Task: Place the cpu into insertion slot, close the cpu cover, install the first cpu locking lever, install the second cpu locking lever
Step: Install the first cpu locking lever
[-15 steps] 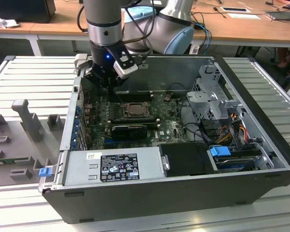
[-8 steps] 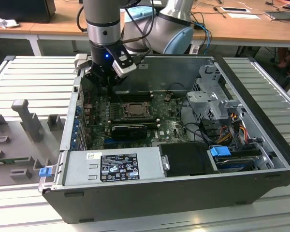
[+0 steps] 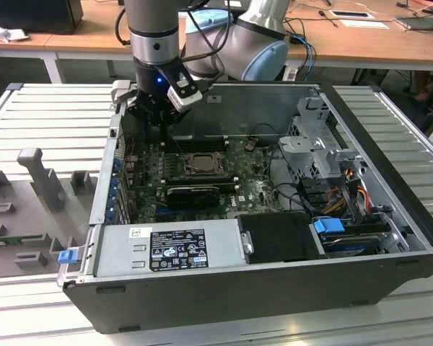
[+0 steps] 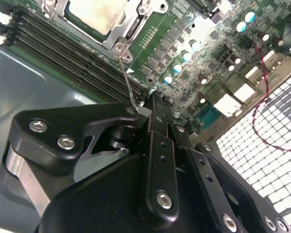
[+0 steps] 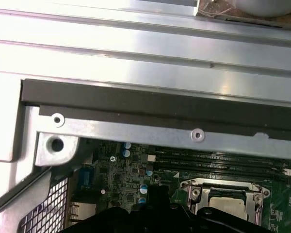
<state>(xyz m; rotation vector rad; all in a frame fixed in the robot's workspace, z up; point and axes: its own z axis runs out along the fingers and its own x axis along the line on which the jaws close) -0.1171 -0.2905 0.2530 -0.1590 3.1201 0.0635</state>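
cpu (image 4: 94,12) seated, cover (image 4: 127,30) down. lever step in hand: gripper (image 4: 148,109) pressed together, tip touching lever (image 4: 126,77). likely needs a steady push to latch.

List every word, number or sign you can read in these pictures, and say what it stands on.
No text is readable.
Black label on the grey power supply: print too small.
White sticker beside it: too small.
Motherboard markings: blurred.

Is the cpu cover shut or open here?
Shut: in the second wrist view the cpu cover lies flat, framing the cpu. One thin locking lever stands raised, unlatched.
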